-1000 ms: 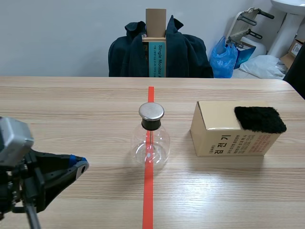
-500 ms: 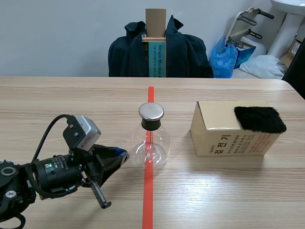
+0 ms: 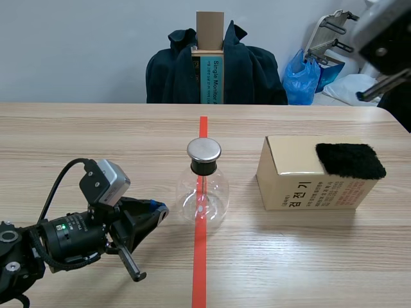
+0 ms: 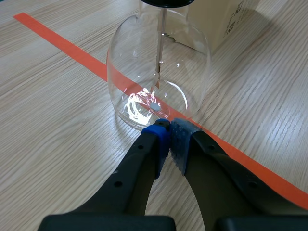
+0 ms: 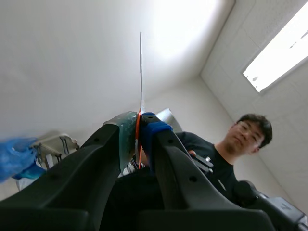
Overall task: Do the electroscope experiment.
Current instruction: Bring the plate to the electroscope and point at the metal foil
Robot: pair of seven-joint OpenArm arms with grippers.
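The electroscope, a round glass flask [image 3: 203, 192] with a metal cap [image 3: 204, 150], stands on the red tape line at mid-table. In the left wrist view the flask [image 4: 159, 72] is just ahead of my left gripper [image 4: 168, 138], whose blue pads meet with nothing between them. That left gripper [image 3: 157, 208] is held low over the table, left of the flask. A black fur cloth [image 3: 350, 160] rests on a cardboard box [image 3: 302, 183]. My right arm [image 3: 385, 32] is raised at the top right. The right gripper [image 5: 139, 120] points upward, shut on a thin strip [image 5: 140, 72] seen edge-on.
A chair draped with a dark jacket [image 3: 215, 67] stands behind the table's far edge. Blue and white bags [image 3: 302, 80] lie beyond the right corner. A person [image 5: 240, 139] shows in the right wrist view, beyond the fingers.
My left arm came in from the left up to the flask, then drew back slightly. The right arm has moved into view at the top right.
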